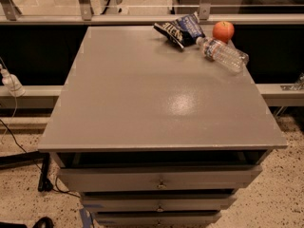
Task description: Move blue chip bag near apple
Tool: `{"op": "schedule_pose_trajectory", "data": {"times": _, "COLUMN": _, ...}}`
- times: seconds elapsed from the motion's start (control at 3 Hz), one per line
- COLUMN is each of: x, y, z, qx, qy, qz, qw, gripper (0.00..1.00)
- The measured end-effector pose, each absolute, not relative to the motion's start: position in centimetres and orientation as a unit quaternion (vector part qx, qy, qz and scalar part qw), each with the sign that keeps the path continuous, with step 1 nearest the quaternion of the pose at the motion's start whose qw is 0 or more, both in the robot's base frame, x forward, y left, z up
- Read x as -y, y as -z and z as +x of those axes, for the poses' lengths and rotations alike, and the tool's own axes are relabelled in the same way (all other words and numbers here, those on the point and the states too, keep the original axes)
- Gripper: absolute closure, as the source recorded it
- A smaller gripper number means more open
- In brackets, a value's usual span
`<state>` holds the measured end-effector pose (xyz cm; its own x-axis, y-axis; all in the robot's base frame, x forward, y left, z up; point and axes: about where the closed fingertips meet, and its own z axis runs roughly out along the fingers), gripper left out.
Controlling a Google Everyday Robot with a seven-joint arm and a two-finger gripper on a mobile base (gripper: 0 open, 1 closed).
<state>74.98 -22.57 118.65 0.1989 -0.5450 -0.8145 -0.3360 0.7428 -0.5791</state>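
A grey cabinet top [152,99] carries three things, all grouped at its far right corner. The blue chip bag [180,30] lies crumpled against the far edge, right of the middle. The apple [223,31] sits just beside it, closer to the corner. A clear water bottle [223,55] lies on its side along the right edge, with its cap end next to the bag. Drawers [159,180] show below the near edge. The gripper is outside the camera view.

Crumpled navy blue chip bag [180,30] lies flat, near and left of round orange-red apple [223,31]; gripper out of view.
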Motion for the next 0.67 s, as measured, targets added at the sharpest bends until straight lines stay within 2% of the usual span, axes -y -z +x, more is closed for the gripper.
{"op": "schedule_pose_trajectory", "data": {"times": 0.33, "x": 24.6, "y": -118.9, "z": 75.4, "qx": -0.622, "qy": 0.089, "qz": -0.373, "qw": 0.683, "gripper": 0.0}}
{"op": "schedule_pose_trajectory", "data": {"times": 0.67, "x": 28.3, "y": -122.4, "z": 72.9, "qx": -0.606, "qy": 0.127, "qz": -0.397, "qw": 0.677, "gripper": 0.0}}
